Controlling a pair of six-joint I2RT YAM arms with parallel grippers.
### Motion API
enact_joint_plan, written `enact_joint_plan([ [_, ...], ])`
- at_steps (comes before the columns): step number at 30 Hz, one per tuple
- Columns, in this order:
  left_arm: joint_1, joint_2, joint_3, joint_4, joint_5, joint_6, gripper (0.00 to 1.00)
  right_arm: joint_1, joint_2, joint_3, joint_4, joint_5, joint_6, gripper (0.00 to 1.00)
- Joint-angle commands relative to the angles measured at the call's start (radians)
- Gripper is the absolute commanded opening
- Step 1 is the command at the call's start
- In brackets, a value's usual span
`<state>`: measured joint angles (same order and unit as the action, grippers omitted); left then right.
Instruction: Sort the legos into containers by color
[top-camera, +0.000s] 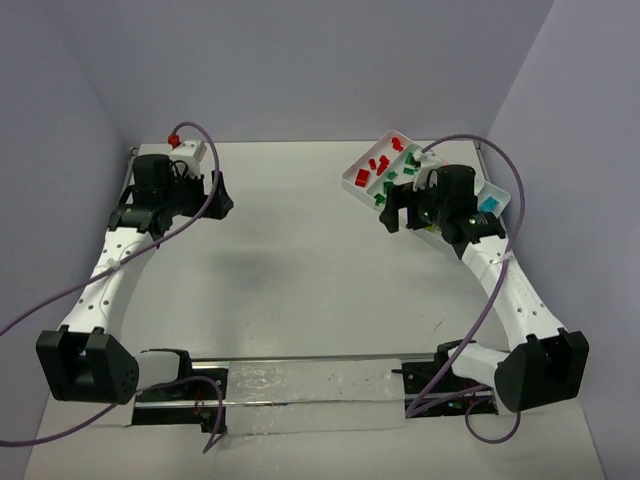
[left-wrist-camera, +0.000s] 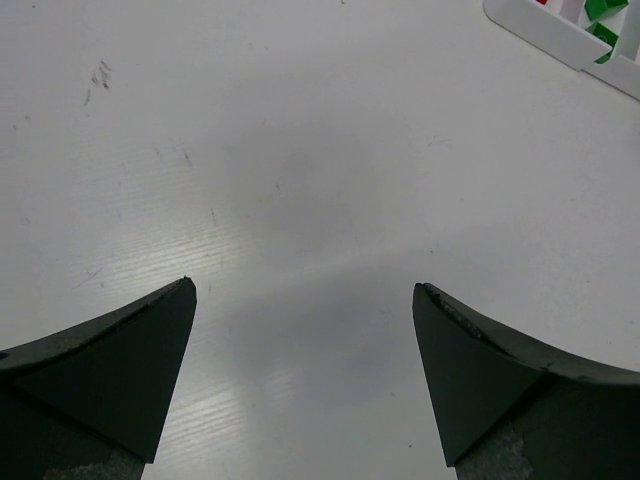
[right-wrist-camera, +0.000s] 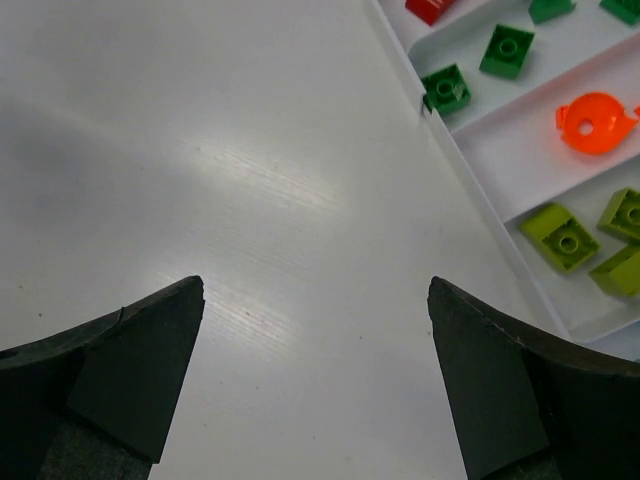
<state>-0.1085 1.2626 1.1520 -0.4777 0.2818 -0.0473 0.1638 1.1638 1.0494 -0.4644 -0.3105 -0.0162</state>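
The white tray (top-camera: 352, 180) lies at the back right. In the top view its compartments hold red legos (top-camera: 375, 167), green legos (top-camera: 394, 186) and a cyan one (top-camera: 488, 205). The right wrist view shows the tray wall (right-wrist-camera: 478, 195), green bricks (right-wrist-camera: 446, 88), an orange round piece (right-wrist-camera: 595, 122), yellow-green bricks (right-wrist-camera: 560, 236) and a red brick (right-wrist-camera: 430, 8). My right gripper (top-camera: 397, 212) (right-wrist-camera: 316, 281) is open and empty over bare table just left of the tray. My left gripper (top-camera: 221, 196) (left-wrist-camera: 305, 285) is open and empty at the back left, the tray corner (left-wrist-camera: 560, 40) far ahead.
A small white block with a red knob (top-camera: 184, 146) is part of the left arm's wrist. A shiny metal strip (top-camera: 300, 385) runs along the near edge between the arm bases. Purple cables loop off both arms. Walls close the left, back and right.
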Motion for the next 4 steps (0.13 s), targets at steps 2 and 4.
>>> enact_joint_plan([
  [2, 0.006, -0.079, -0.044, 0.033, -0.042, 0.037, 0.99, 0.014, -0.105, -0.018, 0.096, 0.074, 0.000, 1.00],
  [4, 0.006, -0.092, -0.051, 0.044, -0.052, 0.037, 0.99, 0.016, -0.125, -0.026, 0.105, 0.076, 0.003, 1.00],
])
